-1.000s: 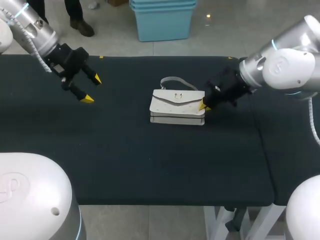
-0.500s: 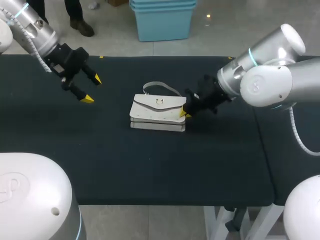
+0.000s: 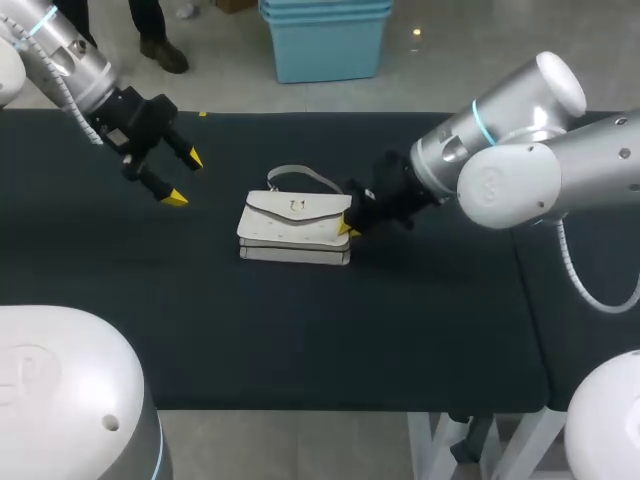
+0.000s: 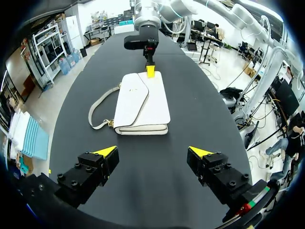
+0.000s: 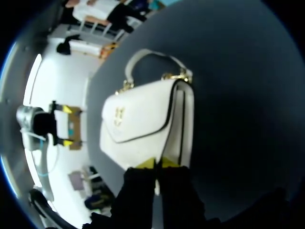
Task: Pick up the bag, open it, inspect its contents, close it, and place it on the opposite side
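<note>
Head view: white leather flap handbag point(image 3: 295, 227) lay mid-tabletop point(image 3: 300, 330); right end effector point(image 3: 347, 229), tips narrow, touched its end; left end effector point(image 3: 183, 178) hung wide, well apart. Probably a drag by the bag's pinched end: you needed low, square contact to prevent swivelling.

Smooth leathery bag point(image 3: 295, 225), matt cloth table point(image 3: 300, 340)

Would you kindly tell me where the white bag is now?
In the head view, the white bag lies flat near the middle of the table, the right gripper at its right end, the left gripper apart on its left.
</note>
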You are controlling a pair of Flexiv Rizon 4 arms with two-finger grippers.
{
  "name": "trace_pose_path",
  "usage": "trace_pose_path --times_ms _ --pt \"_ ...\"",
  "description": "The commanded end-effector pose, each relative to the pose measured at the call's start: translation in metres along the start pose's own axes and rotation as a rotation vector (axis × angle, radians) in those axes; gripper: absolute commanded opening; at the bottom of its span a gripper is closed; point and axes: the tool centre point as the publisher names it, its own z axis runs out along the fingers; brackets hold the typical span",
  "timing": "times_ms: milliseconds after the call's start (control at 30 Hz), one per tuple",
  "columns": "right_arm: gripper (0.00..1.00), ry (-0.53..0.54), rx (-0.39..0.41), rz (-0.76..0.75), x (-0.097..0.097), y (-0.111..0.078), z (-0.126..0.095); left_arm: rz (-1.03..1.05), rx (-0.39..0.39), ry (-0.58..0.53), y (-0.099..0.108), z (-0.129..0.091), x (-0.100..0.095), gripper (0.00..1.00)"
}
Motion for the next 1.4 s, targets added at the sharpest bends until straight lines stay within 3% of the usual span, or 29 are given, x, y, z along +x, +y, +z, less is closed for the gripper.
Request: trace_pose_path --times_ms 33,533,733,833,867,900,933,1200,1400 --pt "0.0 0.005 0.007 0.0 0.005 0.004 0.007 0.001 0.002 0.0 0.001 0.0 0.0 1.0" --pt "0.0 0.036 0.017 0.012 0.019 0.007 0.023 0.001 0.002 0.0 0.001 0.0 0.0 1.0" --pt "0.06 0.044 0.035 0.006 0.024 0.009 0.028 0.001 0.002 0.0 0.001 0.0 0.0 1.0" --pt "0.26 0.044 0.038 0.007 0.024 0.01 0.027 0.001 0.002 0.0 0.001 0.0 0.0 1.0" --pt "0.41 0.045 0.038 0.008 0.024 0.01 0.027 0.001 0.002 0.0 0.001 0.0 0.0 1.0" --pt "0.64 0.045 0.038 0.009 0.023 0.01 0.026 0.001 0.002 0.0 0.001 0.0 0.0 1.0" --pt "1.0 0.046 0.038 0.01 0.023 0.009 0.025 0.001 0.002 0.0 0.001 0.0 0.0 1.0" --pt "1.0 0.007 0.007 -0.015 0.018 0.002 -0.001 0.001 0.002 0.0 0.001 0.0 0.0 1.0" --pt "1.0 -0.111 0.005 -0.118 0.03 -0.008 -0.02 0.001 0.002 0.0 0.001 0.0 0.0 1.0"
